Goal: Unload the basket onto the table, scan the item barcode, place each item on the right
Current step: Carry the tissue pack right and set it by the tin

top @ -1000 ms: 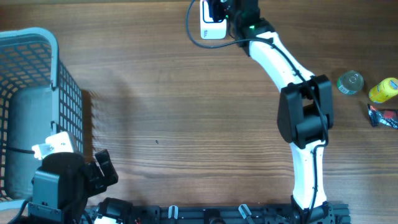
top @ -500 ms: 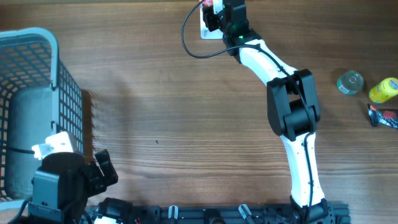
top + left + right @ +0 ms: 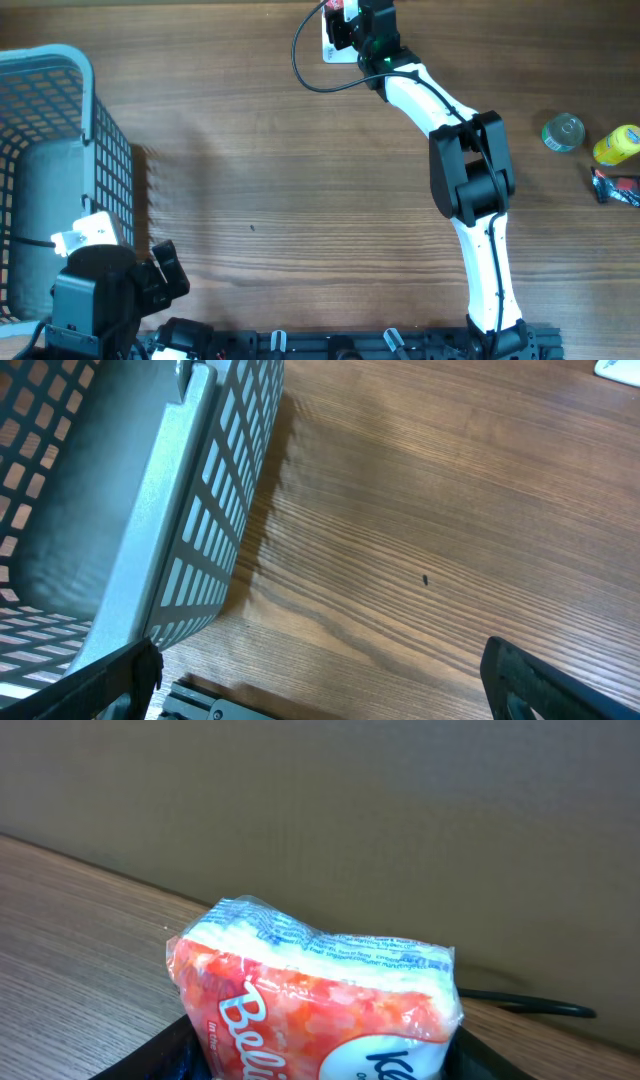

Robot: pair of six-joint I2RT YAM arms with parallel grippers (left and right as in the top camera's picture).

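An orange-and-white plastic-wrapped tissue pack [image 3: 320, 1000] fills the right wrist view, with my right gripper [image 3: 320, 1055] shut on its lower part. Seen from overhead, that gripper [image 3: 357, 22] is at the table's far edge, and the pack [image 3: 345, 8] shows as a red-white patch above a white scanner [image 3: 329, 49]. My right arm's black cable [image 3: 300, 62] loops to the scanner's left. No barcode shows on the pack's visible faces. My left gripper [image 3: 320, 690] hangs open over bare wood at the near left, beside the basket.
A grey mesh basket [image 3: 45, 55] stands at the left edge, its wall [image 3: 200, 560] close to my left fingers. At the right edge lie a clear bottle [image 3: 563, 132], a yellow item [image 3: 617, 145] and a dark wrapper [image 3: 615, 187].
A second ago my right arm moved down and slightly nearer, bringing the pack over the scanner. It has held still for the last half second. The left arm has not moved.
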